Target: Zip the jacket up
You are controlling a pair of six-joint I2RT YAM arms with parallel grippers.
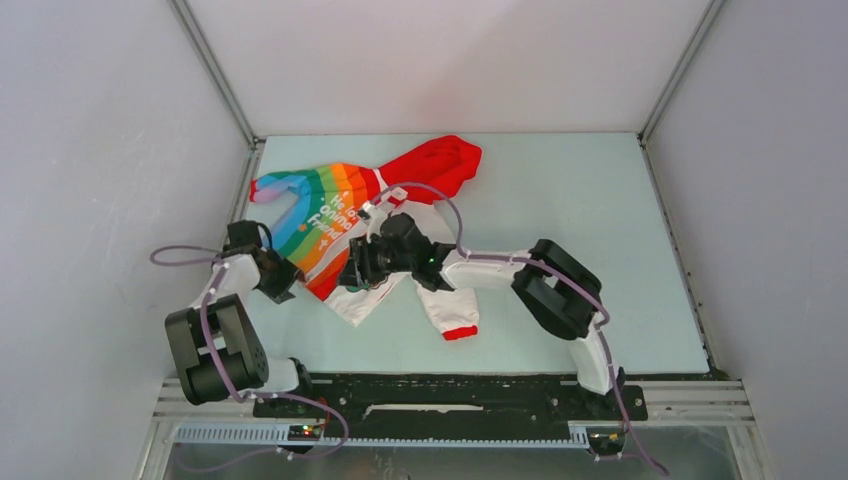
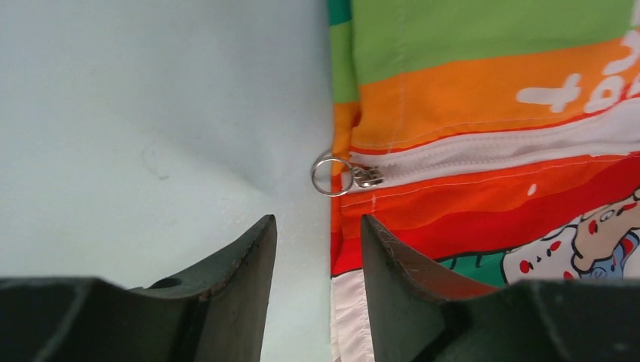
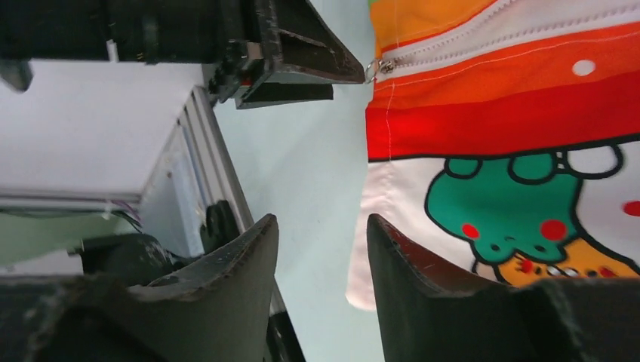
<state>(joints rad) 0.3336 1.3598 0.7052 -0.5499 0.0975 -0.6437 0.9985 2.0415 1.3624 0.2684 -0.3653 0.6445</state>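
Two sets of jaws are hovering at the hem of the jacket (image 1: 340, 225), which is lying spread toward the left and far edges of the surface (image 1: 560, 200), red hood pointing at the far edge. The zipper ring (image 2: 332, 175) is sitting right at the hem, so the zip is looking barely started. That ring is lying flat and thin; the left jaws, if closing a little off line, are likely to be pinching fabric or bare surface instead. With nothing pinning the hem, any pull is risking dragging and bunching the whole jacket. The left jaws are standing partly parted and empty, just short of the ring. The right jaws are likewise parted and released, with the white hem edge running just beside one finger.
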